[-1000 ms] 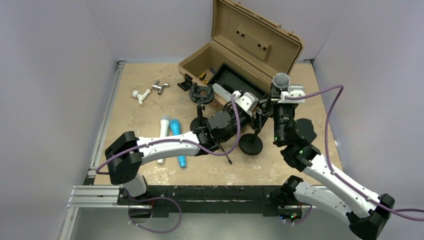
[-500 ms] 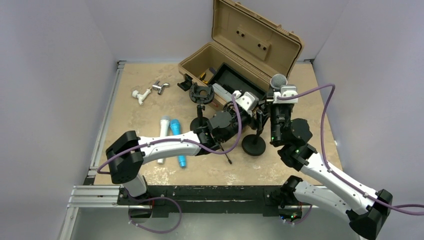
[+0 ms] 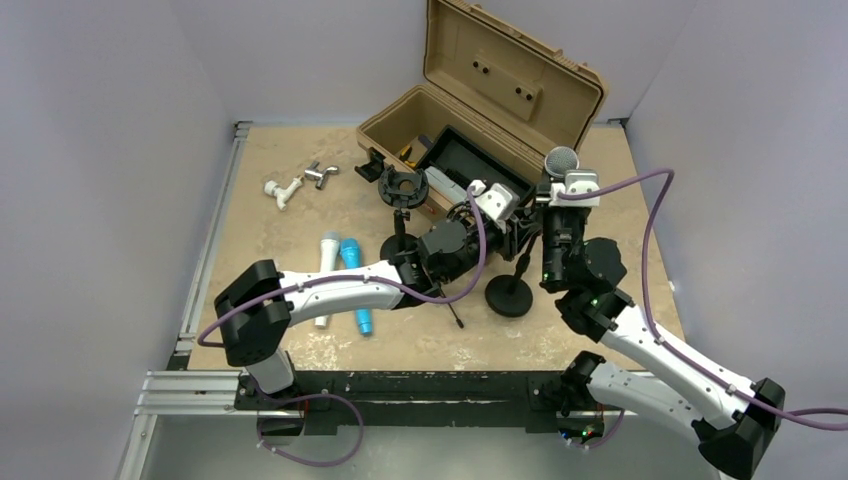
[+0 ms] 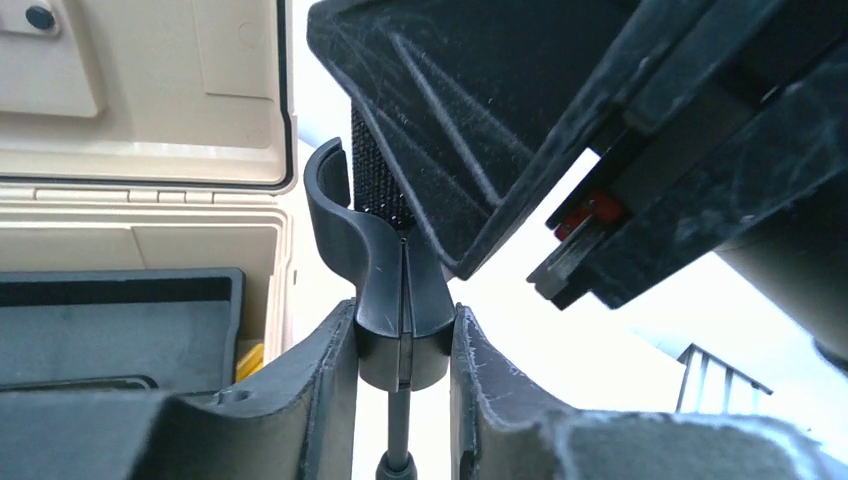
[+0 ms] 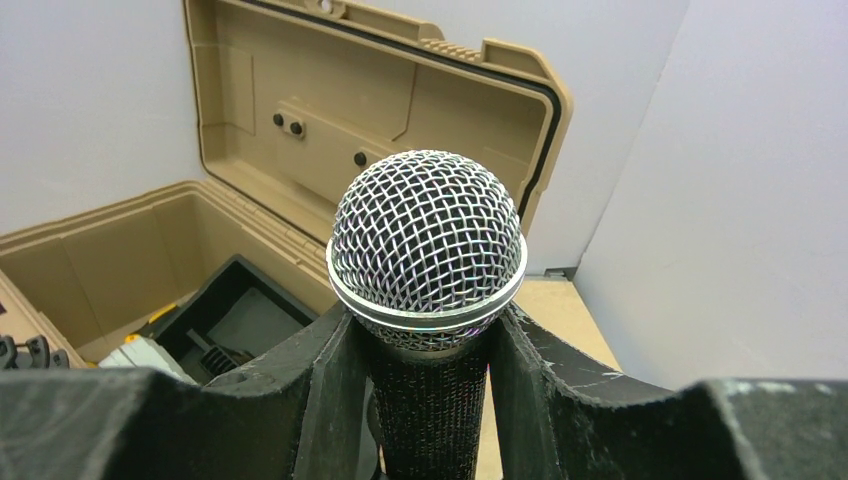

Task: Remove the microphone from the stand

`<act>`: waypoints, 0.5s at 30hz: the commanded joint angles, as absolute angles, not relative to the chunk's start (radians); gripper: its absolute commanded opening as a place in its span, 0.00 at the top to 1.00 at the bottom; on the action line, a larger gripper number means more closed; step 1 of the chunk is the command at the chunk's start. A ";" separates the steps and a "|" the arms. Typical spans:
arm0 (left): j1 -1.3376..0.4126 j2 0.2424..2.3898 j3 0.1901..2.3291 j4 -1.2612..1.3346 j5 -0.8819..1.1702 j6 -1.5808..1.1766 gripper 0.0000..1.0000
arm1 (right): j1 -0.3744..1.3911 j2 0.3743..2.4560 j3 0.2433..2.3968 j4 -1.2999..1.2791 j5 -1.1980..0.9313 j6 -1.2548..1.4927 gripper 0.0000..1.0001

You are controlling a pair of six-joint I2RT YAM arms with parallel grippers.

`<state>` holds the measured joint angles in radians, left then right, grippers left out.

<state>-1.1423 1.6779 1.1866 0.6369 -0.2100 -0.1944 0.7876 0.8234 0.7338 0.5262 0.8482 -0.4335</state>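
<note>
The microphone [image 3: 561, 160], with a silver mesh head and a black textured handle, stands upright at the top of a black stand whose round base [image 3: 509, 296] rests on the table. My right gripper [image 3: 552, 203] is shut on the microphone's handle just under the head, as the right wrist view [image 5: 428, 400] shows around the microphone [image 5: 428, 240]. My left gripper [image 3: 521, 238] is shut on the stand's clip [image 4: 400, 310]. In the left wrist view the gripper [image 4: 402, 345] holds the clip from both sides. The microphone's handle [image 4: 375, 185] shows right behind the clip's curved arm.
An open tan toolbox [image 3: 480, 110] stands at the back, close behind both grippers. A second, empty stand [image 3: 401, 190] is to the left. A white microphone [image 3: 327, 262], a blue microphone [image 3: 354, 270], a white pipe fitting [image 3: 282, 190] and a metal fitting [image 3: 320, 173] lie on the left.
My right gripper and the microphone have barely moved. The stand's base has slid a little toward the near right. My right gripper keeps its hold, and my left has just closed.
</note>
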 commanded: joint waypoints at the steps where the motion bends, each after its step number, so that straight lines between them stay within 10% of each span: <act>1: -1.124 1.677 1.231 0.655 -0.176 -0.227 1.00 | 0.793 0.800 0.766 0.643 0.874 -0.464 1.00; 15: -1.123 1.600 1.055 0.797 -0.020 -0.217 1.00 | 0.792 0.701 1.007 0.504 0.860 -0.490 1.00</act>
<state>-1.1267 1.6558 1.1084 0.7315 -0.0799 -0.2039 0.7971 0.7399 0.8707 0.4873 0.8467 -0.4389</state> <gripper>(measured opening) 0.419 0.401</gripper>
